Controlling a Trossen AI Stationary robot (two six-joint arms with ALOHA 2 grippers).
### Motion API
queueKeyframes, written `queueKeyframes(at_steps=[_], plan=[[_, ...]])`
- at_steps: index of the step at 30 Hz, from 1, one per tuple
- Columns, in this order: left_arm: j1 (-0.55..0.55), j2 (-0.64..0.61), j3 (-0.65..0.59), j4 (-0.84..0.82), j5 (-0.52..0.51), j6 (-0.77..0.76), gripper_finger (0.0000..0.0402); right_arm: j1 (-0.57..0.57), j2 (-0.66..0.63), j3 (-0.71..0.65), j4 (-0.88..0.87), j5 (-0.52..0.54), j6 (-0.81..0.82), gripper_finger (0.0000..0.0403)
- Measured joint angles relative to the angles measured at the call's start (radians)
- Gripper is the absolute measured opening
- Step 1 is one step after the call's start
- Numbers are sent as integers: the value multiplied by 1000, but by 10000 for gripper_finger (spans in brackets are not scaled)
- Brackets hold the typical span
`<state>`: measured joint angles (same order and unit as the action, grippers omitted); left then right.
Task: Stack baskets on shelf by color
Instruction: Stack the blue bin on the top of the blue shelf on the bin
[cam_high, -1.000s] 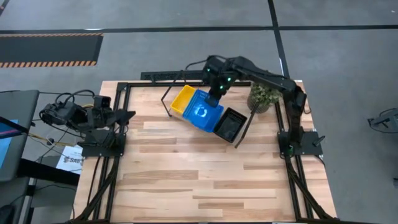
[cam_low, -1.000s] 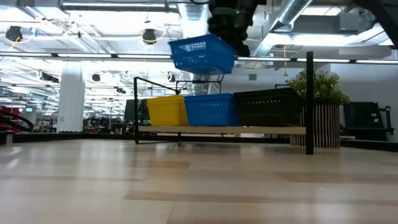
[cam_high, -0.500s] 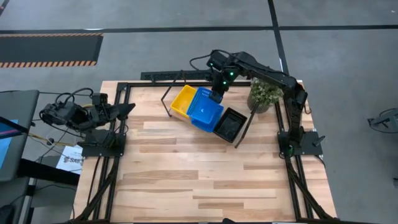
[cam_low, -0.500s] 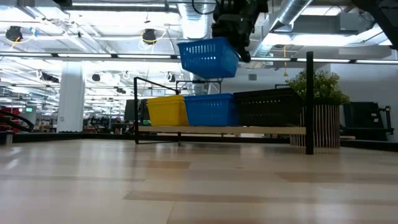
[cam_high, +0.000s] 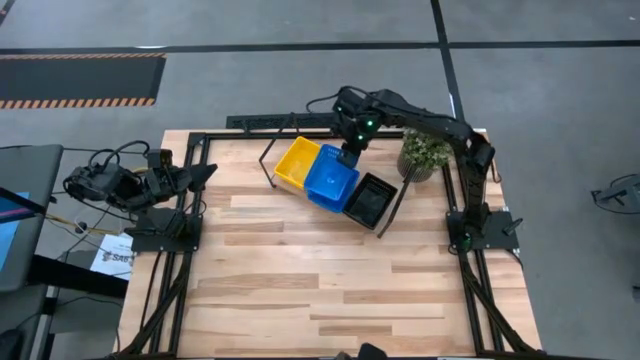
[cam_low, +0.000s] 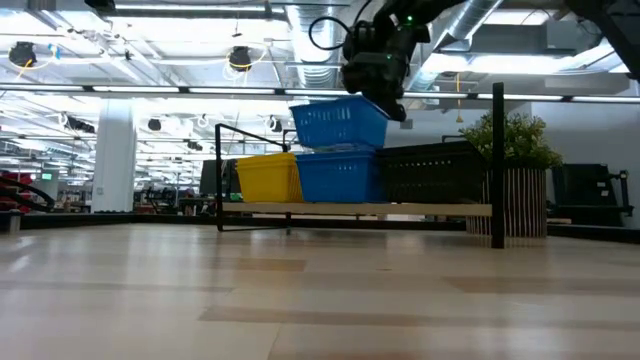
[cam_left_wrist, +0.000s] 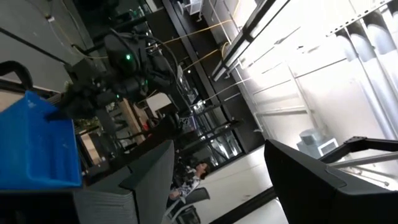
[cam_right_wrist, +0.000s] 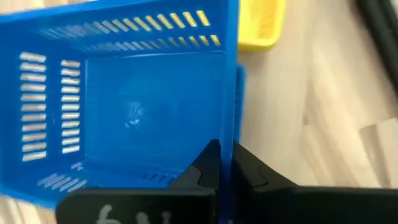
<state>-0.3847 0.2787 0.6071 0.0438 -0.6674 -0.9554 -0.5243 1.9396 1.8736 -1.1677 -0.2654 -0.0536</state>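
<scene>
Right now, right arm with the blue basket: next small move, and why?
Probably keep hold and lower it into the lower blue basket, opening only once it is seated. The right gripper jaws pinch the rim of the top blue basket, which sits slightly tilted in the lower blue basket on the shelf, between the yellow basket and the black basket.

Shelf (cam_low: 350, 209) at far side of table (cam_high: 300, 290), right of centre. On shelf, row of three baskets: left basket (cam_high: 295, 160), middle basket (cam_low: 338, 175), right basket (cam_high: 368, 198), side by side, touching. Fourth basket (cam_low: 340, 122) on top of middle one, tilted, partly nested. Right gripper (cam_right_wrist: 222, 163) at far rim of top basket, fingers either side of wall. Potted plant (cam_high: 425, 155) right of shelf, near far right corner. Left gripper (cam_high: 205, 177) at left table edge, well apart from shelf.
</scene>
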Motion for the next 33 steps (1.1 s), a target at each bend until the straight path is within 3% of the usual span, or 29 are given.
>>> queueKeyframes(at_steps=[33], plan=[[0,0,0,0,-29,5,238,14,0,-78,49,3,45,42]])
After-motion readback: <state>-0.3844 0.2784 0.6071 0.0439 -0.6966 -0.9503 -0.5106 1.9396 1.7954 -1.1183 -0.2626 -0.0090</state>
